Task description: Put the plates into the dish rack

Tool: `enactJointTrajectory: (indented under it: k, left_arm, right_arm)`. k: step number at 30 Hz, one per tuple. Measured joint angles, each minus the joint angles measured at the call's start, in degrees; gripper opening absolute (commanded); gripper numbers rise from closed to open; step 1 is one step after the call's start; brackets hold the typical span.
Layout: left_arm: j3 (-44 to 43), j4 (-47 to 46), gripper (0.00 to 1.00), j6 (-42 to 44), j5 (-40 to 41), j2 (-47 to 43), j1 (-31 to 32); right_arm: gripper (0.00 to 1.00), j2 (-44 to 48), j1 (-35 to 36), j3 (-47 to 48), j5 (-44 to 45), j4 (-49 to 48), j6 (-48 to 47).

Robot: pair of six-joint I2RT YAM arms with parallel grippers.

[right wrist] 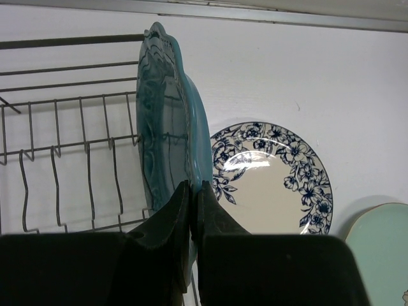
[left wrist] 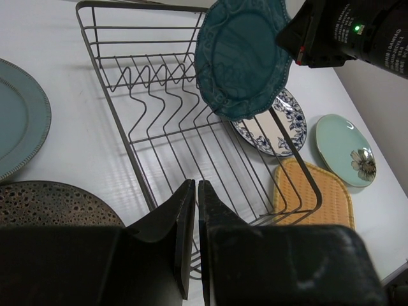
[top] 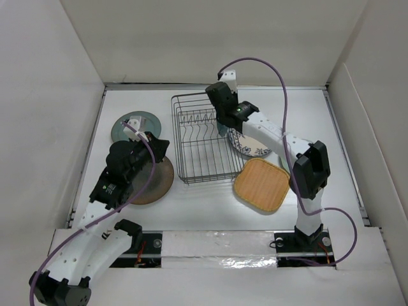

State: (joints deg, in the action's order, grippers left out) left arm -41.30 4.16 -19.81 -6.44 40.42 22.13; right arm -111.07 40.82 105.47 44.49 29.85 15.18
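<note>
- Right gripper (right wrist: 192,191): closed on the upper rim of the teal plate (right wrist: 169,121) and pinching it between both fingers.
- Teal plate: held on edge and nearly upright at the right side of the dish rack (top: 203,145), with its face toward the prongs. From the left wrist view it overlaps the rack's right rim. I cannot tell whether it touches the wires.
- Dish rack: dark wire basket at the centre of the white worktop (top: 210,204), with a row of upright prongs along its far half. No plate stands in the prongs.
- Blue-and-white plate (right wrist: 274,178): lies flat on the worktop just beside the rack's right side, beneath the right arm.
- Tan rounded-square plate (top: 261,185): lies flat near the rack's near right corner.
- Pale green plate (left wrist: 347,150): lies flat to the right of the blue-and-white plate and has a flower motif.
- Grey-green plate (top: 132,125): lies flat to the left of the rack, on the far side.
- Brown plate (top: 159,182): lies flat to the left of the rack on the near side, partly under the left arm.
- Left gripper (left wrist: 196,188): fingers pressed together with nothing between them, positioned over the brown plate's far edge and pointed toward the rack.
</note>
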Motion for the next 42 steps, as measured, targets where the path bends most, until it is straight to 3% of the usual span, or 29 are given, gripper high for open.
enactJointTrajectory:
  k: [10, 13, 14, 16, 17, 20, 23, 25, 26, 27, 29, 33, 36, 37, 39, 42]
  left_arm:
    - [0.0, -0.02, 0.07, -0.04, -0.26, 0.02, 0.0]
    - [0.0, -0.02, 0.11, -0.13, -0.26, 0.07, 0.0]
    - [0.0, 0.0, 0.11, -0.15, -0.26, 0.13, 0.0]
    - [0.0, 0.0, 0.13, -0.2, -0.26, 0.35, 0.0]
    - [0.0, 0.0, 0.13, -0.22, -0.26, 0.46, 0.0]
    - [0.0, 0.0, 0.14, -0.22, -0.26, 0.68, 0.0]
    - [0.0, 0.0, 0.14, -0.22, -0.31, 0.68, 0.0]
    - [0.0, 0.0, 0.15, -0.22, -0.39, 0.79, 0.0]
    - [0.0, 0.0, 0.15, -0.2, -0.42, 0.81, 0.0]
    - [0.0, 0.0, 0.15, -0.22, -0.42, 0.83, 0.0]
    - [0.0, 0.0, 0.15, -0.2, -0.39, 0.81, 0.0]
    - [0.0, 0.0, 0.15, -0.2, -0.61, 0.76, 0.0]
    - [0.0, 0.0, 0.15, -0.2, -0.63, 0.79, 0.0]
    - [0.0, 0.0, 0.15, -0.2, -0.63, 0.79, 0.0]
    - [0.0, 0.0, 0.15, -0.2, -0.66, 0.79, 0.0]
    - [0.0, 0.0, 0.15, -0.2, -0.66, 0.79, 0.0]
  right_arm:
    - [0.01, -4.85, -0.17, 0.9, 0.22, -3.5, -0.72]
    - [0.32, -4.9, -1.46, 1.01, -1.88, -3.98, -0.76]
    - [0.5, -4.87, -2.19, 1.01, -2.95, -4.79, -0.72]
    - [0.63, -4.52, -3.8, 1.11, -5.86, -6.49, -0.57]
    - [0.73, -4.11, -4.59, 1.11, -7.52, -7.19, -0.79]
    - [0.87, -1.16, -6.8, 0.17, -12.61, -8.83, -0.2]
    - [0.87, 5.75, -8.59, -4.35, -18.05, -11.87, 0.7]
    - [0.78, 11.93, -9.88, -9.57, -20.57, -14.73, 2.34]
    - [0.44, 15.74, -10.64, -13.16, -21.22, -17.03, 3.19]
    - [0.26, 20.09, -11.54, -18.14, -21.97, -19.93, 4.09]
    - [0.0, 28.83, -14.34, -27.56, -23.1, -23.54, 6.86]
    - [0.0, 40.19, -23.89, -43.36, -27.87, -30.62, 12.17]
    - [0.03, 41.66, -27.67, -54.03, -30.18, -33.09, 14.88]
    - [0.08, 41.09, -27.74, -57.27, -31.3, -33.33, 15.76]
    - [0.33, 39.39, -28.35, -62.88, -34.05, -33.0, 17.51]
    - [0.52, 36.22, -30.1, -67.52, -37.31, -32.89, 19.28]
